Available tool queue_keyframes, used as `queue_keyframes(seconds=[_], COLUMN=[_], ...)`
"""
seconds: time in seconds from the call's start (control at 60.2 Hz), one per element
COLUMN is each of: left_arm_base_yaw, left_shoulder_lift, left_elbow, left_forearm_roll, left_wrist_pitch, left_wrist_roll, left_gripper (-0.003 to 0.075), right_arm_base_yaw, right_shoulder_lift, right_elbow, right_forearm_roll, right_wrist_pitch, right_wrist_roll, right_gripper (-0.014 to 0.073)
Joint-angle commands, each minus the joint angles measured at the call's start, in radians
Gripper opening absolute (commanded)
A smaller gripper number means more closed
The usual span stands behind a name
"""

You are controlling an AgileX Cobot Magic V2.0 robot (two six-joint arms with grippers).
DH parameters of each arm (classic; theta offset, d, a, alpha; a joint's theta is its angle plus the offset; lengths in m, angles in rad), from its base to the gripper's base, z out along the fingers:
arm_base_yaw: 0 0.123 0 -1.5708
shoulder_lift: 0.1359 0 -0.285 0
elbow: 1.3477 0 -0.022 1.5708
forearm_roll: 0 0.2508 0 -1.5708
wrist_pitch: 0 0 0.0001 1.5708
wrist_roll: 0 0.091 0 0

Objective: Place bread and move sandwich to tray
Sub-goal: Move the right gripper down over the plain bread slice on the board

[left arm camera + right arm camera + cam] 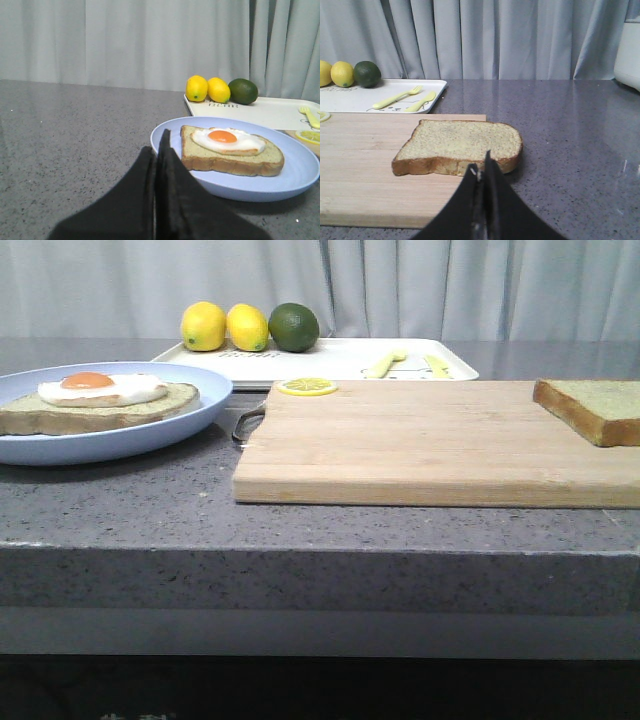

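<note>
The bread (593, 408) lies flat on the right end of the wooden cutting board (420, 445). The sandwich (100, 400) rests on the blue plate (120, 435), left of the board. The tray (330, 360) stands behind the board. The left gripper (157, 150) has its fingers pressed together, holding nothing; the right gripper (481, 172) likewise.

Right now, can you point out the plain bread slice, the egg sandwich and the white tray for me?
bread (462, 142), right wrist view, middle of its bare top face.
sandwich (222, 136), left wrist view, on the orange yolk.
tray (340, 358), front view, bare patch of its flat floor.
</note>
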Motion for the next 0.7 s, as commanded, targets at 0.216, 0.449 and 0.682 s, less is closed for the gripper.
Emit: queue_keyframes(seconds=[0.216,0.449,0.682], left_arm_base_yaw=[-0.002,-0.002,-0.002], left_shoulder_lift=[0.032,0.232,0.426], left_elbow=[-0.296,-0.616,-0.807], left_forearm_roll=[-0.011,-0.011,-0.011], left_wrist_pitch=[0.094,0.364,0.577], left_wrist_roll=[-0.006,-0.006,-0.006], left_gripper=[-0.0018,-0.0018,-0.0018], right_arm_base_yaw=[-0.004,-0.004,-0.004], right_shoulder_lift=[0.004,0.171,0.399], right_elbow=[-0.276,-0.561,-0.777], right_forearm_roll=[-0.010,-0.017,-0.017], right_wrist_pitch=[0.225,0.426,0.685], right_wrist_roll=[-0.008,-0.008,-0.008], right_gripper=[-0.0067,-0.0067,-0.0067])
